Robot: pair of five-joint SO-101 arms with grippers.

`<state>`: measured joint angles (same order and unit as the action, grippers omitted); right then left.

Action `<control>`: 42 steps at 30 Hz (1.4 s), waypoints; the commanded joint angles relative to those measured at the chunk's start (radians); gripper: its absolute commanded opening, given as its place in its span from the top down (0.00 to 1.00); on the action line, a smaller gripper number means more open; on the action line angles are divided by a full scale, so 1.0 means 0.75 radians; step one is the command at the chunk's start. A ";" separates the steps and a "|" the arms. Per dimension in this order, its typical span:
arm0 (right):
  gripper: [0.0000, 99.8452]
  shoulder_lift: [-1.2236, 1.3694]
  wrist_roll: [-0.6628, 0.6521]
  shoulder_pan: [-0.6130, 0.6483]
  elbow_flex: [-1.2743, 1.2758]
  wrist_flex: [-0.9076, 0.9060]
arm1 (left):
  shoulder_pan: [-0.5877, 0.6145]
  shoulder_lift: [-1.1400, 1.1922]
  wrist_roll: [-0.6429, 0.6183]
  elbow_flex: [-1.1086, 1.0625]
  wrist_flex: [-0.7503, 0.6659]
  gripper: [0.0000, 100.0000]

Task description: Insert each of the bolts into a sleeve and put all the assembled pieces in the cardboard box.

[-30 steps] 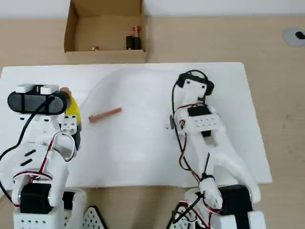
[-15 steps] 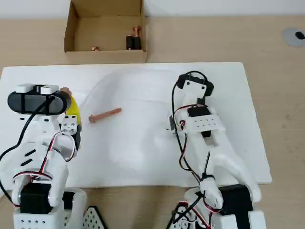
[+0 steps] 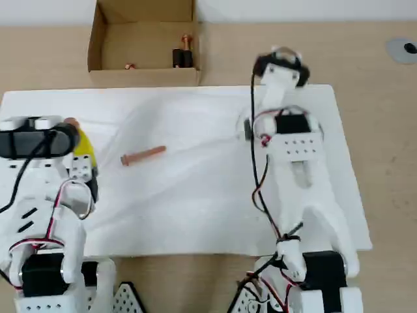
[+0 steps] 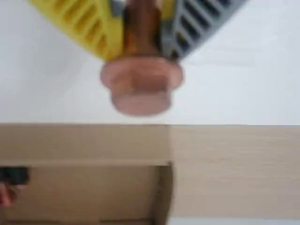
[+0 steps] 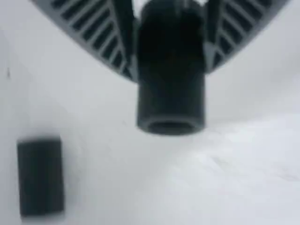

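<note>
Your left gripper [image 4: 140, 50] was closed around the shank of a copper bolt [image 4: 140, 89], between its yellow finger and its grey finger. The wide head of the bolt stuck out past the fingertips. In the high view this arm stood at the left edge of the frame, over the left end of the white sheet [image 3: 195, 208].

Your right gripper [image 5: 171, 68] was clamped on a black sleeve [image 5: 171, 98], and the open end of the sleeve pointed away from the fingers. I could not tell if it touched the sheet. A second sleeve [image 5: 40, 176] lay on the sheet, in the lower left of the right wrist view. In the high view the right arm [image 3: 290, 140] was stretched out right of centre, up to the far edge of the sheet.

A loose bolt [image 3: 143, 156] lay on the sheet left of centre, well apart from both arms. The cardboard box [image 3: 96, 45] stood on the wooden table [image 3: 384, 130] at the upper left of the frame, beyond the sheet. Inside it, near the right wall, were two black sleeves side by side, at least one with a bolt in it. Near the front wall was a small copper part [image 3: 129, 66], which I could not identify.
</note>
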<state>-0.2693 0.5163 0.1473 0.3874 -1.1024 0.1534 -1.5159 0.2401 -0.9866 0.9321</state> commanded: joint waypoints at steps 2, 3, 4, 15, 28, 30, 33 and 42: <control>0.99 -0.038 -0.053 -0.052 -0.437 -0.133 | 0.063 -0.019 -0.002 0.110 -0.037 0.99; 0.99 -0.038 -0.053 -0.044 -0.498 -0.155 | 0.063 -0.019 -0.002 0.110 -0.037 0.99; 0.99 -0.038 -0.053 -0.040 -0.555 -0.180 | 0.063 -0.019 -0.002 0.113 -0.037 0.99; 0.99 -0.040 -0.121 -0.038 -1.089 -0.593 | 0.063 -0.019 -0.078 0.213 -0.027 0.99; 0.99 -0.555 -0.646 -0.034 -1.286 -0.914 | 0.000 -0.007 -0.170 0.168 -0.270 0.99; 0.99 -0.713 -0.691 -0.034 -1.145 -0.914 | -0.023 -0.007 -0.170 0.149 -0.323 0.99; 0.99 -0.995 -0.700 -0.028 -0.805 -0.914 | -0.094 -0.007 -0.170 0.125 -0.376 0.99; 0.99 -1.906 -0.710 -0.026 0.400 -0.503 | -0.403 0.007 -0.297 0.121 -0.389 0.99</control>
<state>-1.5014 -0.0023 0.1304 0.4089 -1.6364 -0.0921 -1.5190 0.0453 -0.9068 0.6728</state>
